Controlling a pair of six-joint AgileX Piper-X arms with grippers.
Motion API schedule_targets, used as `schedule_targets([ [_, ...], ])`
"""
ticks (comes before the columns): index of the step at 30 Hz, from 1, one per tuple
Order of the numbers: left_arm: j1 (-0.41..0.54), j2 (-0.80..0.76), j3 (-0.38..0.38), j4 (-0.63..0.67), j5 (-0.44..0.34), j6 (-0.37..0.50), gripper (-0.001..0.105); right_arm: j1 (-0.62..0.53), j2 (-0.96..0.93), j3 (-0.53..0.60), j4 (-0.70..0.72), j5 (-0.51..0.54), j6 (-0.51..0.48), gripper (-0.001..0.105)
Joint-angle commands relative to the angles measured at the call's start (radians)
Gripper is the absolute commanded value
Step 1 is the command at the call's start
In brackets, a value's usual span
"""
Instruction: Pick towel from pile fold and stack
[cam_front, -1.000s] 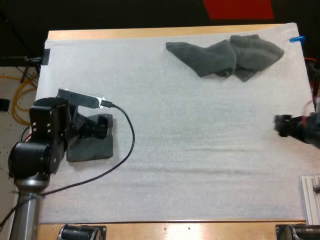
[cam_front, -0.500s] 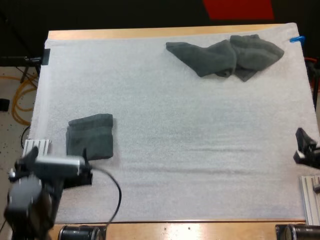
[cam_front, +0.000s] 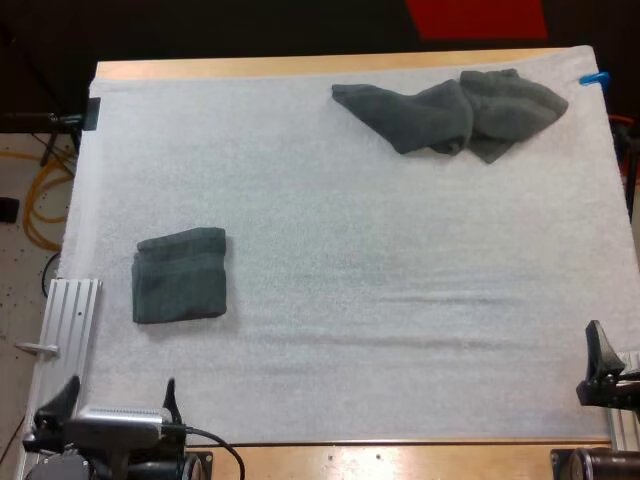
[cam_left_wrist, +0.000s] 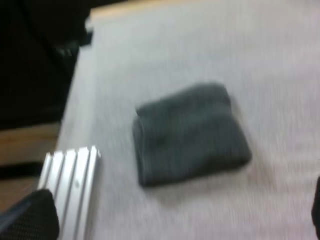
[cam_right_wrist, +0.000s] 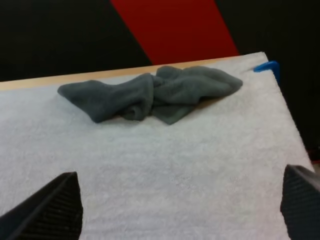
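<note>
Left pincer (cam_front: 121, 390) spread, empty, at the desk's near edge | right pincer (cam_right_wrist: 175, 210) spread, empty | folded towel (cam_front: 180, 275) on mat (cam_front: 330, 300), near left | crumpled towel (cam_front: 450, 112) far right: likely soft, limp, light; pinch a raised corner.

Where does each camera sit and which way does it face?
High view: behind both arms, looking forward and down at the mat; left gripper at the near left, right gripper at the right edge.
Left wrist view: on the left arm, facing the folded towel; own fingers spread wide.
Right wrist view: on the right arm, facing the crumpled towel pile at the far edge; own fingers spread.
Shared: the high view shows both towels too.
</note>
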Motion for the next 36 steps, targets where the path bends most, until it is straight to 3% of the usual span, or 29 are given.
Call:
schedule_targets([
  [1, -0.001, -0.140, 0.002, 0.047, -0.007, -0.005, 0.105, -0.004, -0.056, 0.011, -0.008, 0.000, -0.005, 0.078],
  [4, -0.001, -0.140, 0.002, 0.094, -0.007, -0.005, 0.105, -0.002, -0.039, 0.009, 0.008, 0.018, 0.005, 0.078],
  [8, -0.001, -0.140, 0.002, 0.056, -0.004, -0.005, 0.105, -0.002, -0.039, 0.015, -0.008, 0.024, -0.003, 0.078],
  [13, -0.001, -0.140, 0.050, -0.108, 0.000, -0.007, 0.105, -0.002, -0.039, 0.015, -0.008, 0.024, -0.034, 0.078],
  [21, -0.001, -0.138, 0.211, -0.354, 0.000, -0.016, 0.105, -0.002, -0.039, 0.056, -0.042, 0.024, -0.039, 0.078],
  [27, -0.001, -0.138, 0.263, -0.399, 0.000, -0.027, 0.105, -0.002, -0.039, 0.075, -0.022, 0.024, -0.039, 0.078],
  [36, -0.001, -0.138, 0.263, -0.400, 0.000, -0.027, 0.105, -0.002, -0.039, 0.097, 0.002, 0.024, -0.020, 0.078],
])
